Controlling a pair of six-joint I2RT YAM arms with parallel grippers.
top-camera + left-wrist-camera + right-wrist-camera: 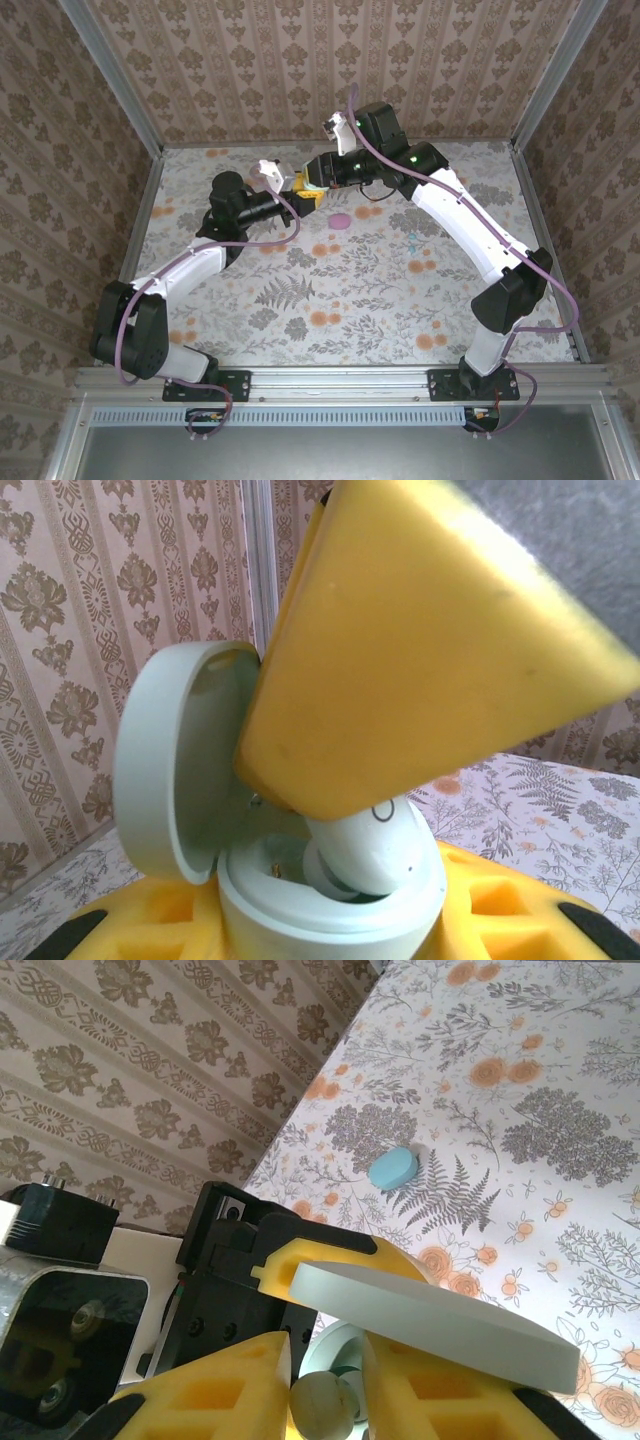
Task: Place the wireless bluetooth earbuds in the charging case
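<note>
Right claw (325,1380) pinches pale earbud (370,850), tip inside open mint charging case (160,770); left claw (320,935) grips case.

— Where does your top camera sit?
— High behind the arm bases (215,382), looking down over the table (350,300) toward twelve o'clock.
— And your wrist cameras?
— Both very close. Left faces the open charging case (330,910) straight on; right sees its lid (440,1325) at five o'clock. That case is their shared ground.
</note>
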